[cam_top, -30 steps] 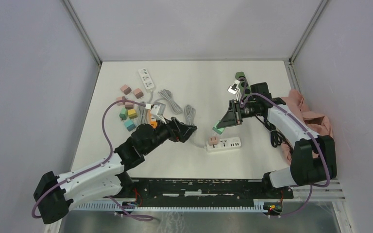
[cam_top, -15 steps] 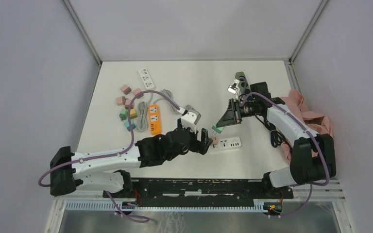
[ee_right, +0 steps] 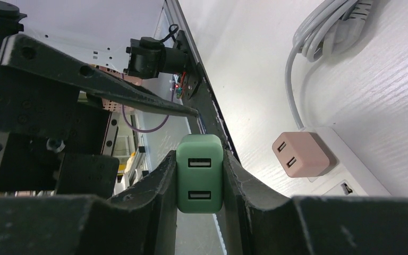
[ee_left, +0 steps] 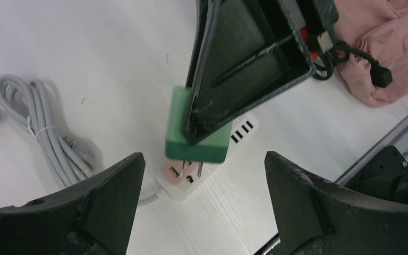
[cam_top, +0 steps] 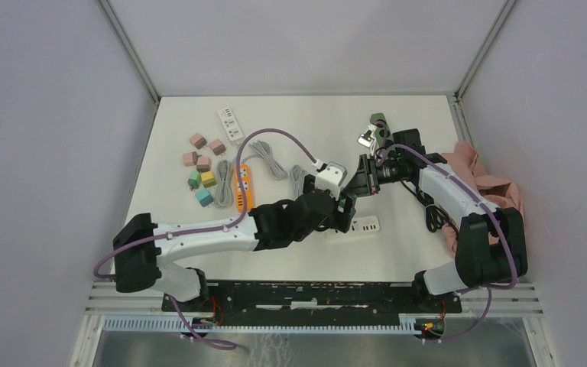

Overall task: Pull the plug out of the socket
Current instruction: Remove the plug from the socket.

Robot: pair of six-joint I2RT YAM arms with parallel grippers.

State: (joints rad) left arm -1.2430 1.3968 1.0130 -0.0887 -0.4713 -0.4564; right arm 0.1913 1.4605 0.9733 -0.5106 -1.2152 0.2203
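While the right end effector (ee_right: 199, 159) grips a green plug (ee_right: 200, 183) by its sides, its fingers closed snugly on it, that plug hangs in the air just above the white strip (cam_top: 365, 225), which lies toward the near edge of the bench, a little right of middle. A pink plug (ee_left: 179, 172) sits seated in the socket at the strip's left end, right below the green one. The left end effector (ee_left: 203, 159) hovers over the same spot, spread wide and holding nothing, one finger on either side of both plugs. Grey cables (cam_top: 271, 160) are coiled near the middle of the bench, and a pink cloth (cam_top: 497, 187) is bunched at the right edge.
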